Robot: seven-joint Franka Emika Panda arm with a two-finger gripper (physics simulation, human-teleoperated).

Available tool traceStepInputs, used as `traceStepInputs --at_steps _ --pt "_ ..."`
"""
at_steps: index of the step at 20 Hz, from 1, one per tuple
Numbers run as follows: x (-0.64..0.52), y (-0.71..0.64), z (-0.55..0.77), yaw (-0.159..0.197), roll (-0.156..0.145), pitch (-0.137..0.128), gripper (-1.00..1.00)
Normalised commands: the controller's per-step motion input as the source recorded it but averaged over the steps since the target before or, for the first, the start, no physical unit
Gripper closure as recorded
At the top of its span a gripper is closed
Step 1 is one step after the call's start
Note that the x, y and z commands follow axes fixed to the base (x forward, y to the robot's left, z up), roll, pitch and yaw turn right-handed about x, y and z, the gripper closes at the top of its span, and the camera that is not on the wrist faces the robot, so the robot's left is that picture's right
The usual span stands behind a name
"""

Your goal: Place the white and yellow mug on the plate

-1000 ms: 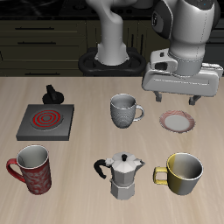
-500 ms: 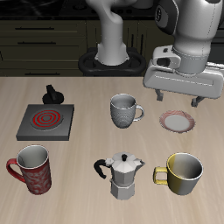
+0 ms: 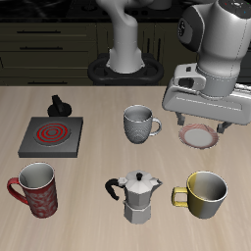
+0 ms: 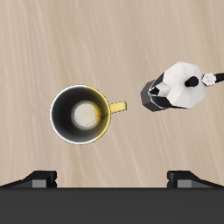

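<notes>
Nearest the tabletop's front edge stand three things in a row: the red patterned mug by one front corner, the moka pot in the middle, and the white and yellow mug toward the other front corner, upright with its handle pointing at the moka pot. Farther back sit the square burner, the grey-white mug and the plate, which is bare and in full view. The pincer hangs above the plate, fingers spread wide apart and holding nothing; the wrist view looks down into the yellow mug.
</notes>
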Motion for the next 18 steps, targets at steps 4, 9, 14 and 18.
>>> traceStepInputs --at_steps 4,9,14,18 --pt "0.19 -0.03 -0.13 -0.048 -0.009 -0.005 -1.00" --pt "0.11 -0.01 -0.14 -0.008 -0.010 0.007 -1.00" --pt "0.08 -0.01 -0.24 -0.023 -0.010 0.003 -1.00" --pt "0.06 -0.06 -0.15 -0.026 0.001 0.015 -1.00"
